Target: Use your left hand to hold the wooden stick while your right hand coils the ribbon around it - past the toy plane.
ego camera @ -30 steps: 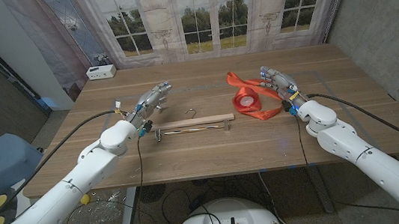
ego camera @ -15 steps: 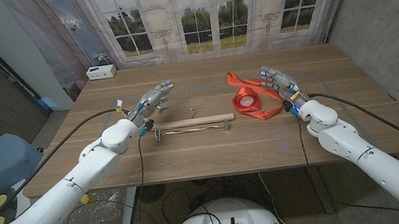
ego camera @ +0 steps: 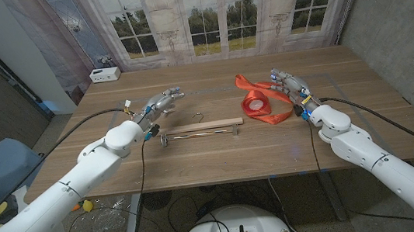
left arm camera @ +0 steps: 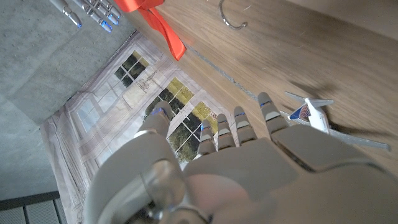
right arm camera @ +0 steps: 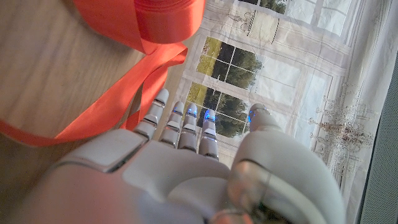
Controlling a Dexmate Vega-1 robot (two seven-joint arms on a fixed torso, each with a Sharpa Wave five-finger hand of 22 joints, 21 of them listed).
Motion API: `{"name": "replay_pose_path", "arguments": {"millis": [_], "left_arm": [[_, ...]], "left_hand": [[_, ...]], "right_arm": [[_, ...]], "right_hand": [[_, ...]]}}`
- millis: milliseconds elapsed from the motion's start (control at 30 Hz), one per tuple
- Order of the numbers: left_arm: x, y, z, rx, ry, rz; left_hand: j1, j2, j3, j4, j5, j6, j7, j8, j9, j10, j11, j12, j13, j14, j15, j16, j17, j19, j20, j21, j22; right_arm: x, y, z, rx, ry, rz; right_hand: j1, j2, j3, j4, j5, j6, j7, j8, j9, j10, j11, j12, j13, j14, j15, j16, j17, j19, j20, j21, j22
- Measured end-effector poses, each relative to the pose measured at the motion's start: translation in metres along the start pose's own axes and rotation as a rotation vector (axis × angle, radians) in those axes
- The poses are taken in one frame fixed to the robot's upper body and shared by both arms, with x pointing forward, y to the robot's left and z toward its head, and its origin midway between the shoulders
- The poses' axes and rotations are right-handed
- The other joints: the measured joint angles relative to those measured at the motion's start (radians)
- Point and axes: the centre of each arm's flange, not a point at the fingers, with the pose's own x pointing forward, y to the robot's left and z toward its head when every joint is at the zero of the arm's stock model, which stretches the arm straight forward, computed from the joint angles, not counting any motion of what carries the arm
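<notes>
Wooden table (ego camera: 219,157). Left hand (ego camera: 157,104) hovers with fingers extended and apart, holding nothing. Toy plane (left arm camera: 309,113) just beside it; nose markings red and blue, too blurred to read. Wooden stick (ego camera: 201,127) lies mid-table, apart from both hands. Red ribbon (ego camera: 259,104) coiled right of it. Right hand (ego camera: 289,85) spread, not touching the ribbon.
</notes>
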Motion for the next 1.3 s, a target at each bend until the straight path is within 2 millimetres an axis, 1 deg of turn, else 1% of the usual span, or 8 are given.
{"name": "replay_pose_path", "arguments": {"millis": [133,200,600,633,800,1033,1233,1300], "left_arm": [[-0.003,-0.003,0.007,0.053,0.016,-0.010],[-0.004,-0.003,0.005,0.079,0.042,-0.005],[-0.015,-0.014,0.032,0.192,0.048,-0.040],[-0.017,-0.012,0.025,0.225,0.102,-0.034],[-0.021,-0.015,0.030,0.272,0.137,-0.054],[-0.025,-0.018,0.037,0.331,0.182,-0.083],[-0.028,-0.019,0.044,0.392,0.225,-0.106],[-0.028,-0.022,0.047,0.413,0.236,-0.116]], "left_hand": [[0.027,0.000,0.008,-0.008,0.000,0.025,-0.003,0.007,0.000,0.009,-0.009,0.000,0.000,0.014,-0.003,0.000,0.000,0.010,0.010,0.000,0.000],[0.038,-0.001,0.008,-0.008,0.000,0.026,-0.002,0.007,0.000,0.009,-0.009,0.000,0.000,0.014,-0.003,0.000,0.000,0.010,0.010,0.000,0.000],[0.079,-0.004,0.016,-0.016,0.000,0.037,-0.002,0.007,0.005,0.014,-0.014,0.000,0.000,0.014,-0.003,0.000,0.000,0.010,0.010,-0.007,0.000],[0.079,-0.004,0.016,-0.016,0.000,0.037,-0.002,0.007,0.005,0.014,-0.014,0.000,0.000,0.014,-0.003,0.000,0.000,0.010,0.010,-0.007,0.000],[0.097,-0.003,0.016,-0.016,0.000,0.037,-0.002,0.007,0.005,0.019,-0.009,0.000,0.005,0.024,-0.008,0.000,0.000,0.010,0.010,-0.007,0.000],[0.138,-0.009,0.016,-0.016,0.000,0.041,0.002,0.003,0.005,0.063,-0.012,0.006,0.005,0.057,-0.025,0.000,0.000,0.021,0.011,-0.007,0.003],[0.176,-0.004,0.019,-0.013,0.000,0.091,0.013,0.012,0.005,0.095,-0.018,0.014,0.010,0.060,-0.028,0.000,0.005,0.027,0.005,-0.011,0.003],[0.186,0.000,0.019,-0.013,0.000,0.100,0.015,0.015,0.005,0.102,-0.013,0.018,0.010,0.064,-0.032,0.000,0.005,0.036,0.003,-0.011,0.003]], "right_arm": [[-0.003,0.000,-0.001,-0.001,0.000,0.001],[-0.004,0.000,-0.001,-0.001,-0.002,0.002],[-0.011,0.000,0.000,0.004,-0.016,0.009],[-0.014,0.000,-0.002,0.005,-0.013,0.010],[-0.019,0.000,-0.004,0.008,-0.015,0.014],[-0.024,0.001,-0.007,0.015,-0.019,0.017],[-0.027,0.001,-0.008,0.022,-0.026,0.020],[-0.028,0.001,-0.009,0.025,-0.026,0.020]], "right_hand": [[-0.002,0.002,0.003,-0.003,0.000,0.000,0.000,0.000,0.000,0.000,0.000,0.000,0.000,0.000,0.000,0.000,0.000,0.002,0.002,-0.008,0.000],[-0.002,0.002,0.003,-0.003,0.000,0.000,0.000,0.000,0.000,0.000,0.000,0.000,0.000,0.000,0.000,0.000,0.000,0.004,0.004,-0.008,0.000],[-0.002,0.002,0.003,-0.003,0.000,0.004,-0.004,0.000,0.000,0.000,0.000,0.000,0.000,0.000,0.000,0.000,0.000,0.004,0.004,-0.008,0.000],[-0.002,0.002,0.003,-0.003,0.000,0.005,-0.006,0.000,0.000,0.000,0.000,0.000,0.000,0.000,0.000,0.000,0.000,0.004,0.004,-0.008,0.000],[-0.002,0.002,0.003,-0.003,0.000,0.005,-0.006,0.000,0.000,0.000,0.000,0.000,0.000,0.000,0.000,0.000,0.000,0.004,0.004,-0.016,0.000],[-0.006,0.006,0.007,-0.007,0.000,0.005,-0.006,0.000,0.000,0.000,0.001,-0.005,0.000,0.000,0.000,0.000,0.004,0.004,0.004,-0.016,0.000],[-0.010,0.002,0.007,-0.007,0.000,0.005,-0.005,0.000,0.000,0.005,0.006,-0.005,0.000,0.000,0.000,0.000,0.005,0.004,0.004,-0.016,0.000],[-0.010,0.002,0.007,-0.007,0.000,0.005,-0.005,0.000,0.000,0.005,0.006,-0.005,0.000,0.000,0.000,0.000,0.005,0.004,0.004,-0.016,0.000]]}}
